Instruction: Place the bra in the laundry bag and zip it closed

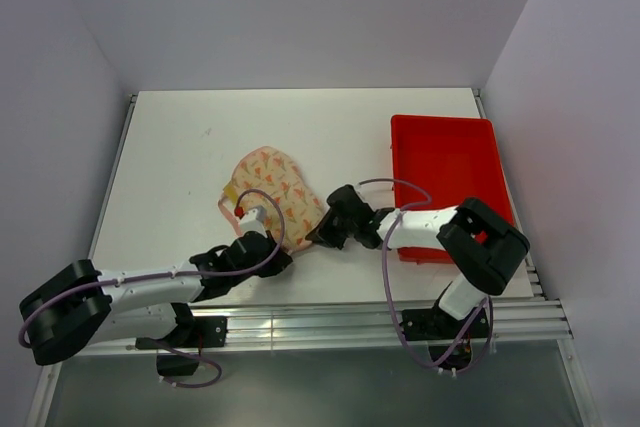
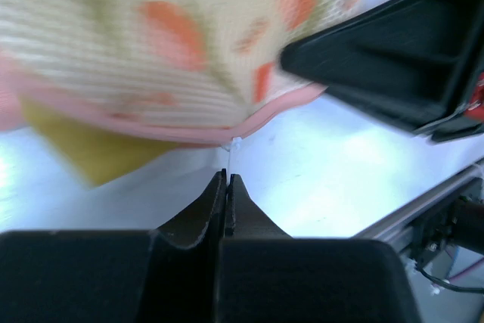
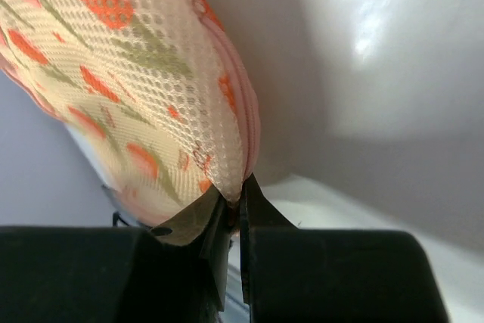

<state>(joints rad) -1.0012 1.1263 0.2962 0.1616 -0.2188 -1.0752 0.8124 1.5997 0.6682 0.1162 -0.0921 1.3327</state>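
The laundry bag (image 1: 272,190), pale pink with orange print, lies folded shut at mid-table. A strip of the mustard-yellow bra (image 1: 232,193) pokes out at its left edge, and it also shows in the left wrist view (image 2: 87,149) under the pink zipper edge (image 2: 265,117). My left gripper (image 1: 280,259) is at the bag's near end, shut on a thin white zipper pull cord (image 2: 230,153). My right gripper (image 1: 320,234) is shut on the bag's near right corner (image 3: 227,179). The rest of the bra is hidden inside the bag.
A red plastic tray (image 1: 400,147) stands at the right of the table, just behind the right arm. The table's near edge and a metal rail (image 1: 340,322) lie close in front of both grippers. White walls enclose the table.
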